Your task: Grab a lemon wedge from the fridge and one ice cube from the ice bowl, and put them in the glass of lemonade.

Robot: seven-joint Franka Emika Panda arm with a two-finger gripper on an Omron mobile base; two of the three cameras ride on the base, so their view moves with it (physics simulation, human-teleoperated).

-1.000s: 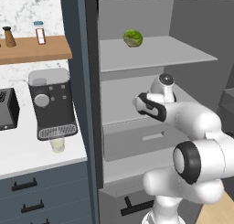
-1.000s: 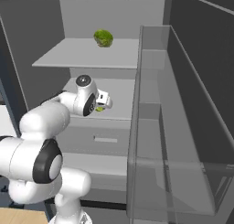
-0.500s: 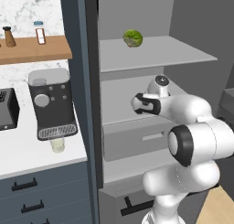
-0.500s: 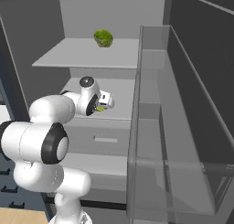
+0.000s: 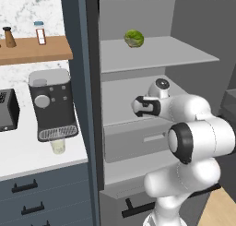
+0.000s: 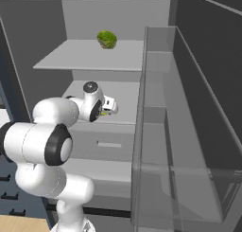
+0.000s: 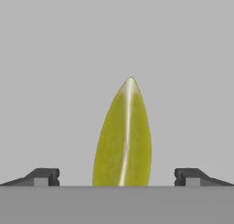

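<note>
Inside the tall grey open fridge [image 5: 138, 59], the white robot arm reaches over the middle grey shelf [image 6: 127, 96], below the round leafy green ball [image 5: 134, 38] on the top shelf. Its jaws [image 7: 117, 177] stand fully open, holding nothing. The tiny yellow-green lemon wedge [image 7: 123, 136] lies on that shelf, centred between the fingertips [image 7: 43, 176], its long axis pointing straight away from the hand.

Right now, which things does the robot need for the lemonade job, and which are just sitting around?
Needed:
lemon wedge
fridge
glass of lemonade
open gripper

Just sitting around:
leafy green ball
coffee machine
toaster
</note>
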